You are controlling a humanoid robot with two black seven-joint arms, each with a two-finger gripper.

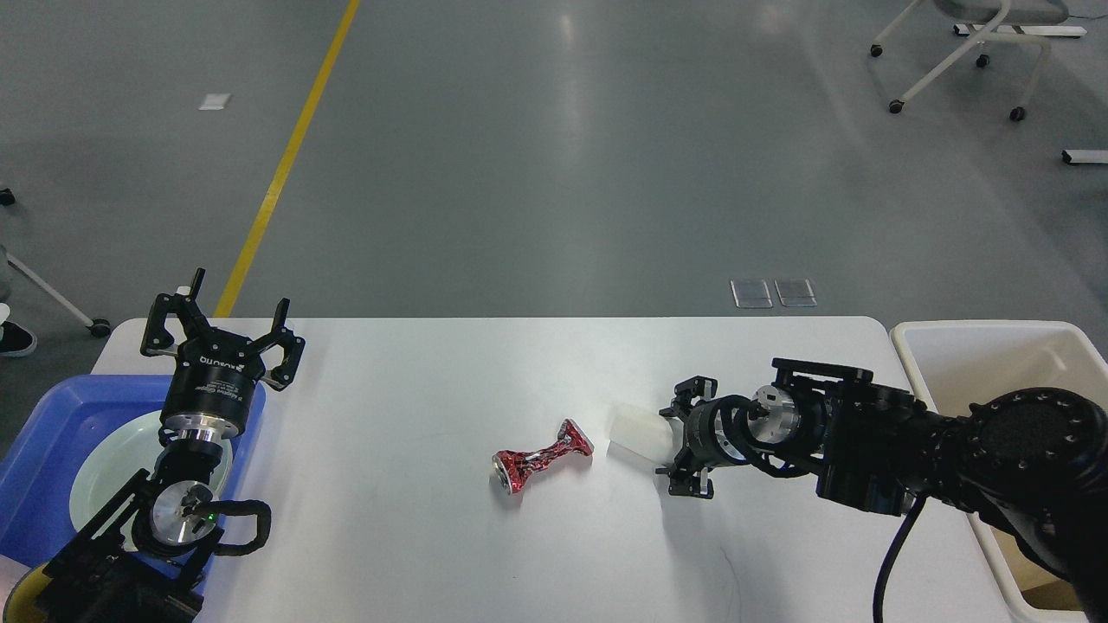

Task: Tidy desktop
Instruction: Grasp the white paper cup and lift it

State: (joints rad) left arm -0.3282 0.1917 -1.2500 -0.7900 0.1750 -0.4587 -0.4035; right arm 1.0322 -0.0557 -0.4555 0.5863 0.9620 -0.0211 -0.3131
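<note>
On the large white rectangular desktop (415, 536) with rounded corners, which fills the lower half of my view, lies a crushed red metal can (543, 456), pinched in its middle, near the centre. Just to its right lies a small white translucent plastic cup (638, 430) on its side. My right pincer (681, 439) reaches in low from the right. Its two fingers stand apart, one beyond the cup's right end and one nearer to me, so the cup's end is between them. I cannot tell if the fingers touch the cup.

My left pincer (222, 322) is raised at the left edge of the desktop with fingers spread wide and nothing between them. Under this arm is a blue plastic tray (48, 424) that holds a round pale plate (108, 472). At the right end of the desktop stands a cream-white rectangular bin (987, 339).
</note>
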